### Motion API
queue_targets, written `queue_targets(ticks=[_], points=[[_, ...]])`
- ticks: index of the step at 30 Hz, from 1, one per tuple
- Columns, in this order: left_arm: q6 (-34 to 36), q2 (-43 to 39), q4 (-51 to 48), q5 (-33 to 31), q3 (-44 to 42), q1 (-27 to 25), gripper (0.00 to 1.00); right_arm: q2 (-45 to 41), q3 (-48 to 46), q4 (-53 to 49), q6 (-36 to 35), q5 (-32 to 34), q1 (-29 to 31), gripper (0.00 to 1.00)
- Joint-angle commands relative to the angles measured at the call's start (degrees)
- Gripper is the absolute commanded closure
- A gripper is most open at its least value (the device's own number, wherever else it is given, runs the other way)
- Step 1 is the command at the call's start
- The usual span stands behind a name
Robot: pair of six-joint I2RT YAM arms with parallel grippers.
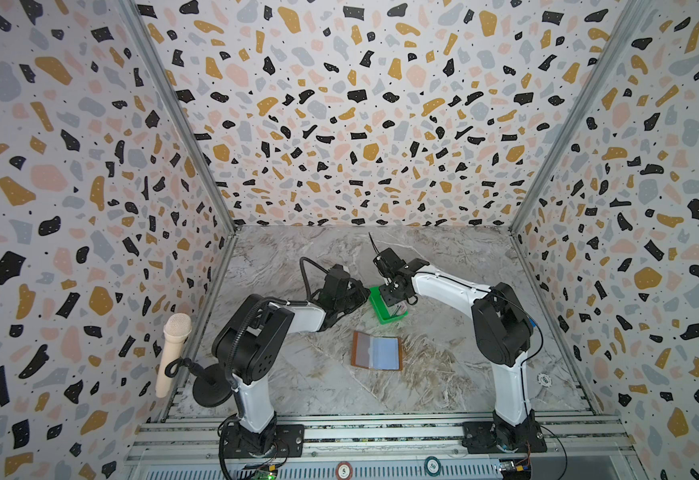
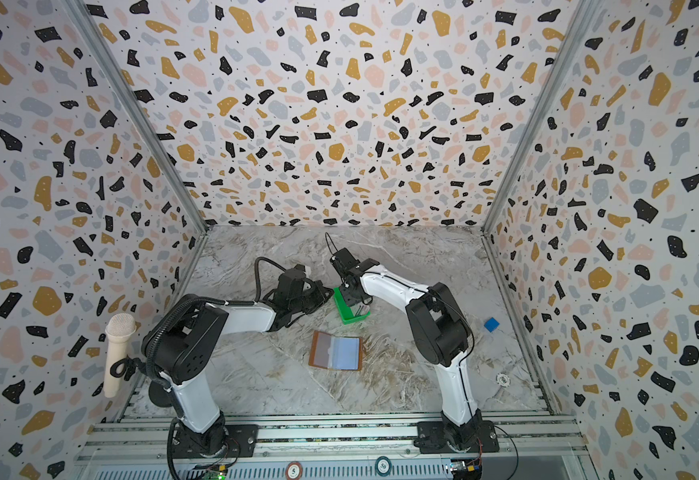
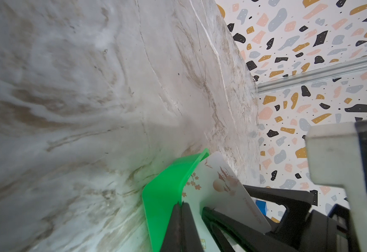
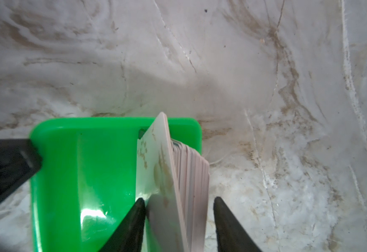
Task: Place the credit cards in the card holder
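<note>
Glossy green plastic tray (image 4: 69,174), smooth plastic credit cards (image 4: 191,170), marble-look table (image 4: 287,65), leather-like card holder (image 1: 376,351) with clear sleeves

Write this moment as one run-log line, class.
left gripper: shut on green tray rim | right gripper: open, straddling credit cards | card holder: lying open, untouched

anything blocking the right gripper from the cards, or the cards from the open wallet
Nothing visible does. The right gripper straddles the credit cards standing in the green tray. Only the tray's near wall and bare table lie between them and the open card holder, so lifting first should clear it.
</note>
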Motion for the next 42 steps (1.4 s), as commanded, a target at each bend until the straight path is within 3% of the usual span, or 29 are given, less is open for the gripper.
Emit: queue_targets(ticks=[1, 4, 11, 14, 21, 24, 33, 34, 38, 42], points=[[0.97, 0.7, 0.54, -0.66, 0.02, 0.26, 1.0, -3.14, 1.65, -2.8, -0.32, 2.64, -0.19, 0.51], [0.97, 0.7, 0.5, -0.62, 0.1, 0.29, 1.0, -4.01, 1.61, -2.58, -0.15, 1.26, 0.21, 0.49], [0.88, 0.7, 0.78, -0.48, 0.19, 0.3, 1.0, -6.29, 0.77, -2.19, 0.71, -1.53, 0.31, 0.26], [0.8, 0.78, 0.88, -0.41, 0.11, 0.26, 1.0, -6.53, 1.05, -1.92, 0.7, -1.65, 0.15, 0.24], [0.78, 0.64, 1.06, -0.32, 0.01, 0.25, 1.0, -4.38, 3.19, -2.75, 0.14, -5.82, -0.74, 0.37], [0.65, 0.81, 1.19, -0.15, -0.14, 0.25, 1.0, -3.59, 3.49, -3.32, 0.05, -6.4, -0.91, 0.47], [0.53, 0.9, 1.57, 0.04, -0.32, 0.25, 1.0, -3.42, 2.1, -1.93, 0.2, -9.42, -0.83, 0.57], [0.53, 0.97, 1.72, 0.03, -0.34, 0.29, 1.0, -3.35, 1.91, -1.75, 0.25, -9.31, -0.7, 0.55], [0.35, 0.96, 2.02, 0.13, -0.51, 0.2, 1.0, -2.47, 0.57, -0.37, 0.71, -6.23, -0.37, 0.26], [0.35, 0.96, 2.07, 0.13, -0.69, 0.16, 1.0, -0.13, 1.85, -0.27, 0.44, -4.34, -0.4, 0.2]])
